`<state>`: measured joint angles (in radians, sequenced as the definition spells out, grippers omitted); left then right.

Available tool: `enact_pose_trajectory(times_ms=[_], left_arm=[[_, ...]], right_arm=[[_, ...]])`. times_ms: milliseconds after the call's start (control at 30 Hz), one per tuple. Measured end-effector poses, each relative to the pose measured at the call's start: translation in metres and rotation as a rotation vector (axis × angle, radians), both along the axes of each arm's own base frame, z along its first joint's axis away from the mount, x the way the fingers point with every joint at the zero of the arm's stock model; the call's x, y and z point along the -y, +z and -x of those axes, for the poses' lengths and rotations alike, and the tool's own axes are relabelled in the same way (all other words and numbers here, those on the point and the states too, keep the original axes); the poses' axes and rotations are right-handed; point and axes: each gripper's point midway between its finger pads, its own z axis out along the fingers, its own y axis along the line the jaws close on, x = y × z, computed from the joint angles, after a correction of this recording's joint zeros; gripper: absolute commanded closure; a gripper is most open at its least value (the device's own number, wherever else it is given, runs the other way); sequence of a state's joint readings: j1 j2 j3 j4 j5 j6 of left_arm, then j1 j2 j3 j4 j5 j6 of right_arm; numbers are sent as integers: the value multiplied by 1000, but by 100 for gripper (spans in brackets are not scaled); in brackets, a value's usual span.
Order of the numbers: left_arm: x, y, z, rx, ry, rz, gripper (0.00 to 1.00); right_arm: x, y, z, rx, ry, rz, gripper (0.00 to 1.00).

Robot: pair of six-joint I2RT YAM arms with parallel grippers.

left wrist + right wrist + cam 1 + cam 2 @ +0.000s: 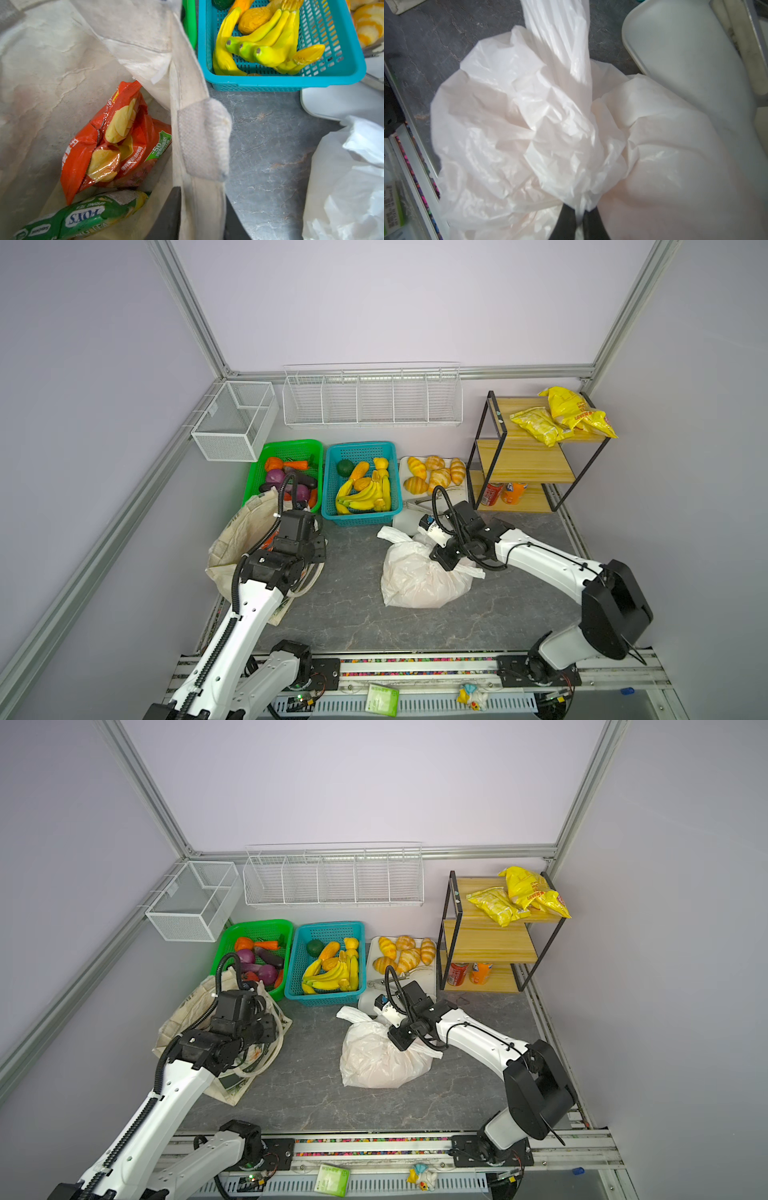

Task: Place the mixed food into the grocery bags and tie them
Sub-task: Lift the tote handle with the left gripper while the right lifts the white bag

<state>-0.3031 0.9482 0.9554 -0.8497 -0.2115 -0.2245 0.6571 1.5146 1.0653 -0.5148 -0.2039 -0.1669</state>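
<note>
Cream canvas tote point(237, 539) and plastic bag point(415, 580) sit apart on my worktop point(353, 614) in both top views. Left wrist: red packet point(116, 141) and green packet point(83, 216) lie inside the tote. My left hand point(202, 199) straddles its rim, but I cannot tell if it grips. Right wrist: my right hand point(579, 209) is clamped on the plastic bag's gathered neck.

In both top views my left arm point(249, 614) climbs from the lower left, wrist bent down at centre left. Its left gripper point(201, 195) sits at the wrist frame's bottom edge, jaws closed either side of the canvas tote point(187, 83) rim. My right arm point(540, 560) folds at the right edge and reaches toward centre; the right gripper point(579, 209) is pinched tight on the plastic carrier bag point(519, 124).
</note>
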Motion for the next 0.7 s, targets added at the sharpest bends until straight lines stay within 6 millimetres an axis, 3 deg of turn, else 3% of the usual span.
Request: enact_pose_trajectory(times_ms=[133,400,567,700], left_arm=[[8,3,2,5,-37,40,99],[32,15,17,24,-132,158,100],[73,21,33,17,-257,239,100],[113,23,47,-1,-374,293,100]], right_arm=[[3,21,-1,35,-32,-43,93],[35,55,-23,73,-195,-122,93],[62,74,-40,102,-321,-166,93],[71,89,-45,122,-363,-182,93]])
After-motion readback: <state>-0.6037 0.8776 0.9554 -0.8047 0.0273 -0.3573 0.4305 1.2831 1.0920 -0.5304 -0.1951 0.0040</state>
